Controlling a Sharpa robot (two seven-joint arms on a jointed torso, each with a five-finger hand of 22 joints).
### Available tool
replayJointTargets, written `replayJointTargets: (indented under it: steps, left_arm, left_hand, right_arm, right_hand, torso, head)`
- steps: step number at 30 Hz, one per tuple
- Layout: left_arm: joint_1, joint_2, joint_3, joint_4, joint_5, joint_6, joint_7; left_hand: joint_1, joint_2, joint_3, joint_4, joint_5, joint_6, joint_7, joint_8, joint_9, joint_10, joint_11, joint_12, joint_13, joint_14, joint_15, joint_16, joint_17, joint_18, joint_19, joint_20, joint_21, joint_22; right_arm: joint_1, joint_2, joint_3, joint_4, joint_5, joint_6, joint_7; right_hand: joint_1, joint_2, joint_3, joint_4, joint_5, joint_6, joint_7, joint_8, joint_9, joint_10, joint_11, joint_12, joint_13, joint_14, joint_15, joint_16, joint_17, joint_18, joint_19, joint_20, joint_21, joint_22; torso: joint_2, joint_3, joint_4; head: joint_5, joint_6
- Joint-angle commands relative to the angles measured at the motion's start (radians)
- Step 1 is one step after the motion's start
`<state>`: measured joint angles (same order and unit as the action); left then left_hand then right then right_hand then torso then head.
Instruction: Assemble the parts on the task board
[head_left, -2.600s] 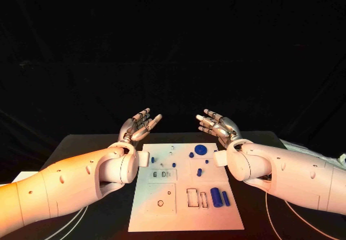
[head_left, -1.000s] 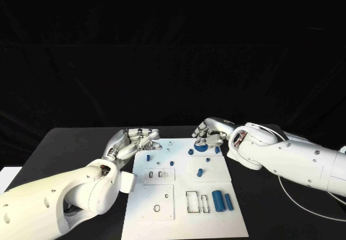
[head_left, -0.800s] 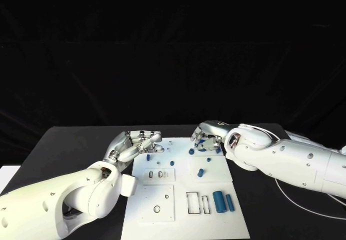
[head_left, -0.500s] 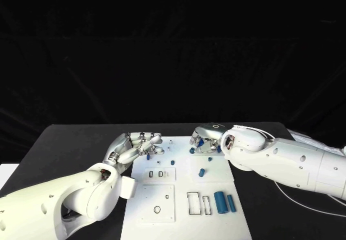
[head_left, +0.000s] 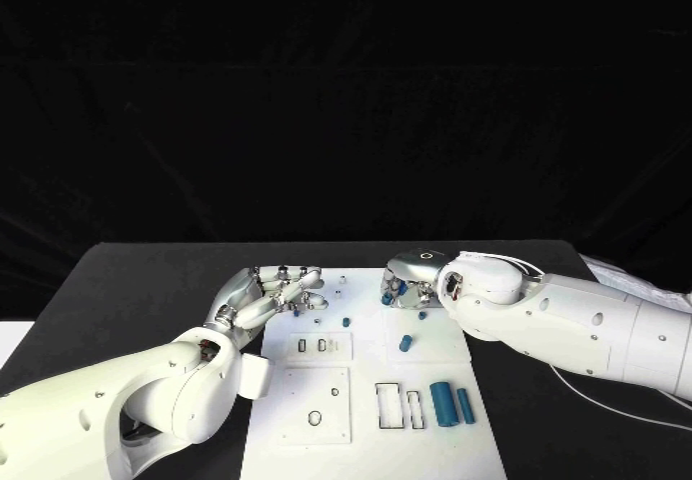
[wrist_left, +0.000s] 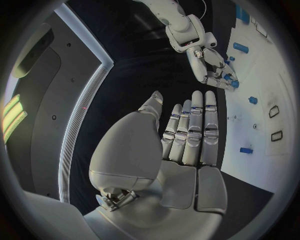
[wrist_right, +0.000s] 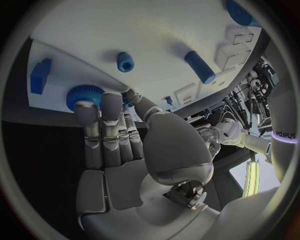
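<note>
The white task board lies in the middle of the black table. My right hand is curled down over the blue gear at the board's far end, and its fingertips and thumb close around a small blue peg beside the gear. My left hand hovers at the board's far left corner with fingers partly curled, holding nothing. A short blue peg, a smaller one, a thick blue cylinder and a thinner one lie on the board.
Empty slots sit at the board's left and near end. The right wrist view shows a blue peg, a blue cylinder and a blue block near the hand. A white cable runs along the table's right side.
My right hand came down from its raised pose to the board's far end. My right hand has dropped onto the blue gear and curled its fingers around a small peg beside it. The left hand edged slightly nearer the board.
</note>
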<state>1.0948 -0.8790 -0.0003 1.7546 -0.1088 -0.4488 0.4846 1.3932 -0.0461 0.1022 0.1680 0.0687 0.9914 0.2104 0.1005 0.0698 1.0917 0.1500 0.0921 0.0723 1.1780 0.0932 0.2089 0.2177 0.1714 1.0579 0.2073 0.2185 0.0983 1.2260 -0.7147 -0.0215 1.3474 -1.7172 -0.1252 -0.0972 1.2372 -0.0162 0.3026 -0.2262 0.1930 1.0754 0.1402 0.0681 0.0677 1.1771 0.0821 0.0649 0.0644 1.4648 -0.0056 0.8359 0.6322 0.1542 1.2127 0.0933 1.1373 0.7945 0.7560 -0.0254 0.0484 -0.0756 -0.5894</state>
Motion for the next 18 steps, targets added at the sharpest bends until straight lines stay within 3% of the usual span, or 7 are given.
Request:
replayJointTargets:
  steps: [1,11,18]
  left_arm:
    - [0.001,0.002,0.001,0.003,0.011,0.016,0.003]
    - [0.001,0.002,0.001,-0.003,0.012,0.018,-0.003]
    - [0.001,0.003,0.001,-0.006,0.012,0.018,-0.009]
  left_hand:
    - [-0.006,0.004,-0.003,-0.004,-0.004,0.0,0.007,-0.004,-0.001,0.0,0.007,-0.006,0.0,0.003,0.006,-0.007,0.002,0.01,0.006,0.0,-0.005,-0.002]
    - [-0.007,0.004,-0.005,-0.006,-0.004,-0.002,0.009,-0.007,-0.002,-0.002,0.008,-0.01,-0.001,0.003,0.007,-0.009,0.005,0.01,0.007,0.0,-0.007,-0.003]
    - [-0.007,0.005,-0.006,-0.007,-0.004,-0.003,0.009,-0.008,-0.002,-0.003,0.009,-0.011,-0.001,0.003,0.007,-0.01,0.006,0.01,0.007,0.001,-0.008,-0.004]
  right_arm:
    - [0.0,0.004,0.0,0.0,-0.03,0.028,-0.003]
    - [0.0,0.007,0.0,-0.001,-0.015,0.006,0.003]
    - [0.0,0.001,0.001,0.009,0.016,-0.068,0.013]
  right_hand:
    - [-0.005,0.008,0.009,0.005,-0.009,0.014,0.0,0.003,0.002,0.01,-0.004,0.0,0.0,0.015,-0.004,0.014,0.012,-0.015,0.008,0.0,0.01,0.012]
    - [-0.013,0.024,0.032,0.044,-0.045,0.039,-0.006,0.006,0.003,0.033,-0.01,0.002,0.001,0.016,-0.008,0.081,0.073,-0.023,0.02,-0.002,0.058,0.073]
    - [-0.006,0.033,0.051,0.068,-0.059,0.071,-0.015,0.015,0.009,0.067,-0.02,0.007,0.004,0.02,-0.015,0.131,0.121,-0.031,0.039,-0.006,0.096,0.125]
  torso:
    - [0.007,-0.0006,0.003]
    - [0.012,0.0001,0.0036]
    - [0.017,0.0004,0.0048]
  head:
    - [-0.002,0.001]
    - [-0.001,-0.001]
    - [0.0,0.003]
